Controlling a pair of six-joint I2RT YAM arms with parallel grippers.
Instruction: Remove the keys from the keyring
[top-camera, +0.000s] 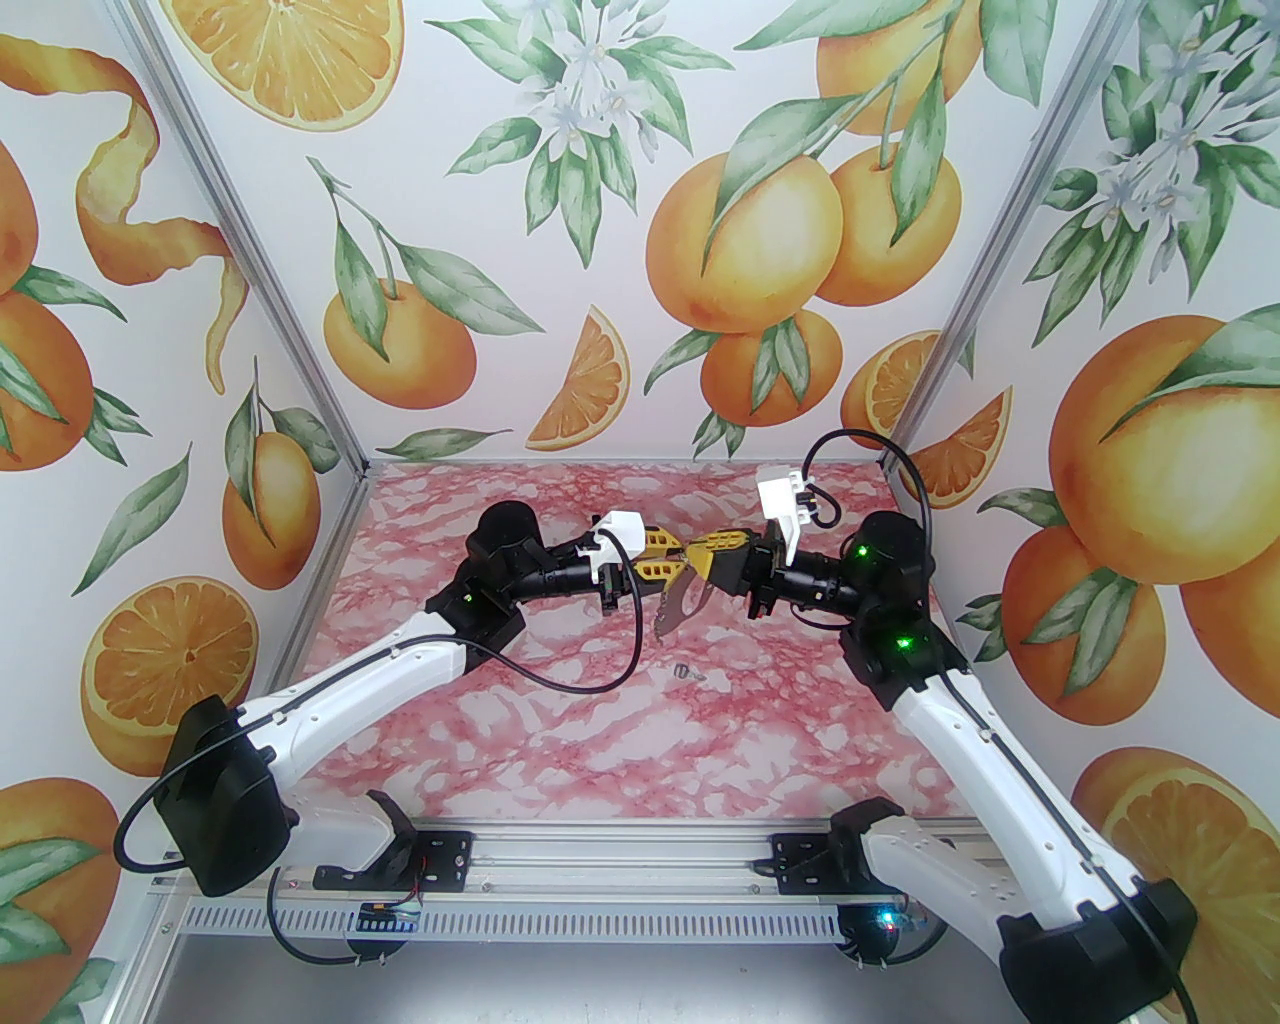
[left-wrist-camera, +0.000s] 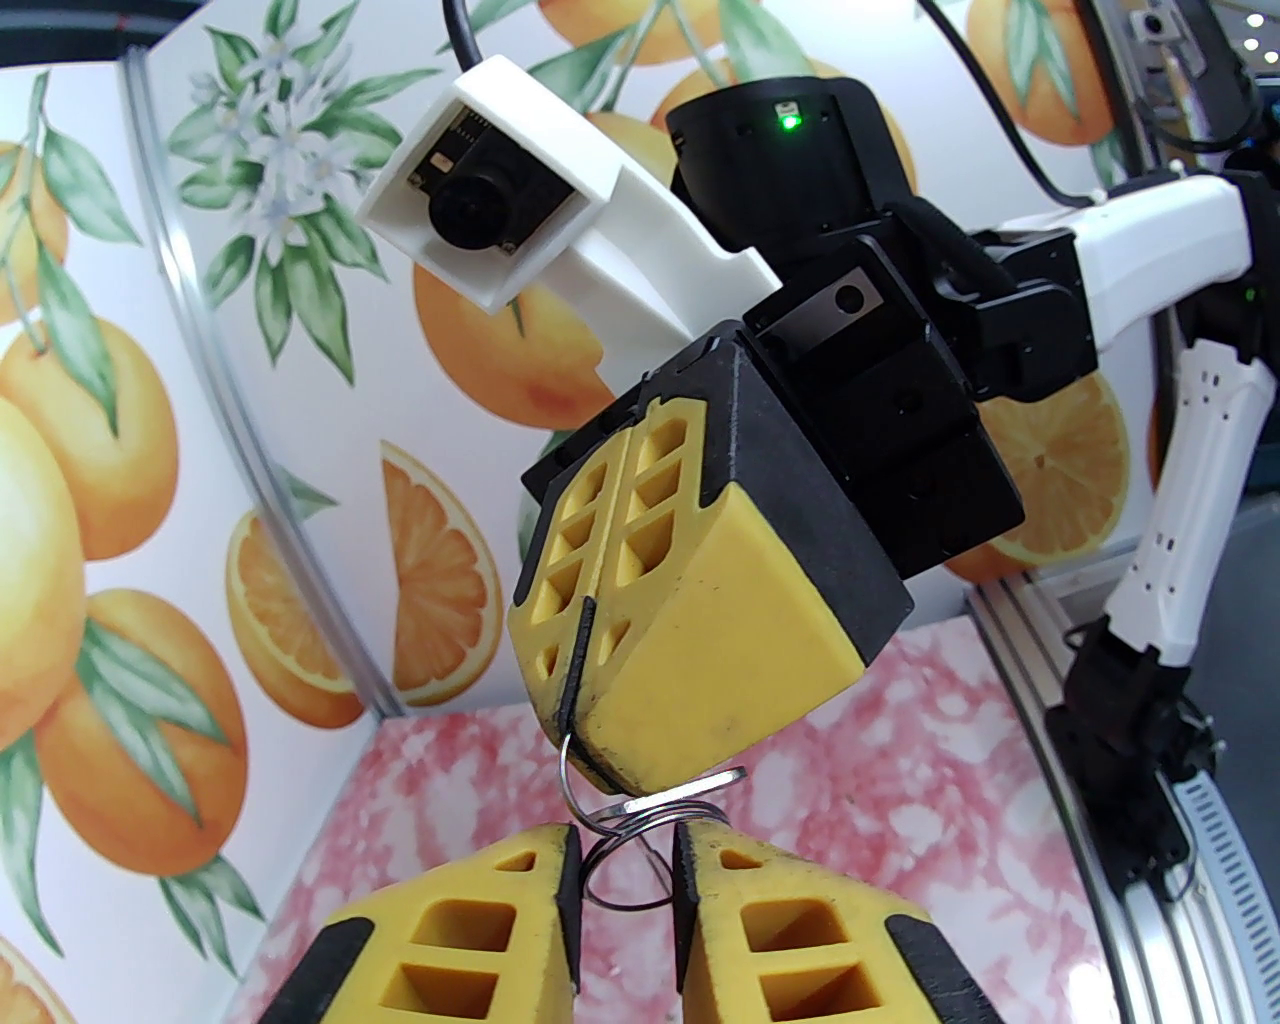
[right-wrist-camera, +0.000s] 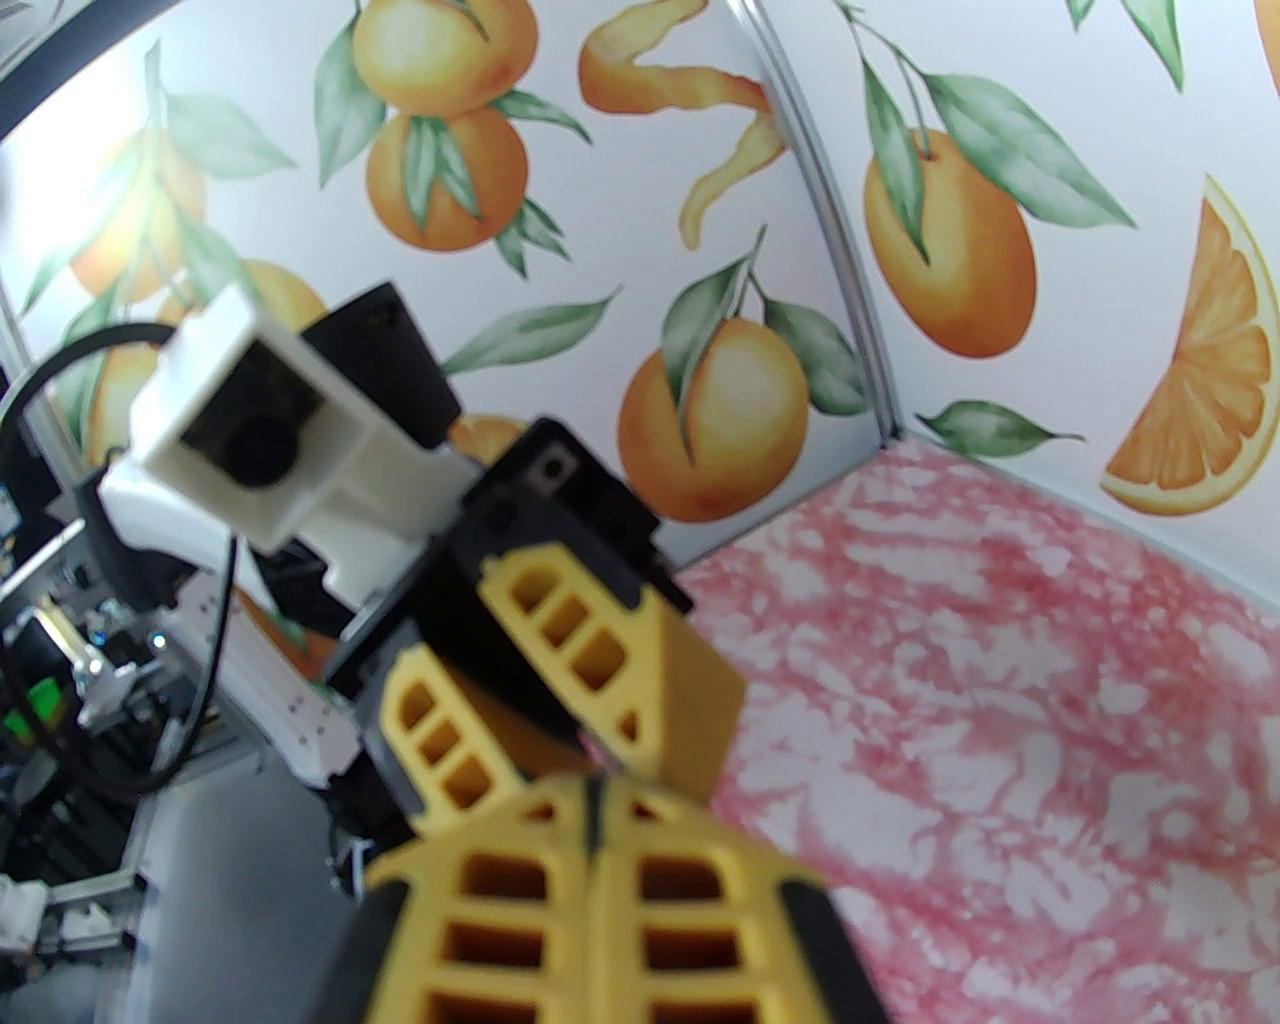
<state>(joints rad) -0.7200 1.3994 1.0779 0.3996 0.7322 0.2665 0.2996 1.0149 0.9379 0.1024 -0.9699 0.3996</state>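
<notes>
Both grippers meet nose to nose above the middle of the table. My right gripper (top-camera: 700, 560) is shut on the keyring (top-camera: 680, 605), a grey loop that hangs down below the fingers. In the left wrist view the shut black fingertip pads show edge-on as a thin dark strip between the right gripper's (left-wrist-camera: 580, 705) yellow fingers. Silvery wire rings (left-wrist-camera: 625, 815) hang from it. My left gripper (left-wrist-camera: 625, 885) stands narrow with one small ring of the keys between its pads, touching both. One loose key (top-camera: 690, 672) lies on the table below.
The pink marbled table (top-camera: 560, 760) is walled in by orange-print panels at the back and both sides. A black cable (top-camera: 600, 680) loops from the left wrist over the table. The arm bases sit on a rail (top-camera: 600, 860) at the near edge.
</notes>
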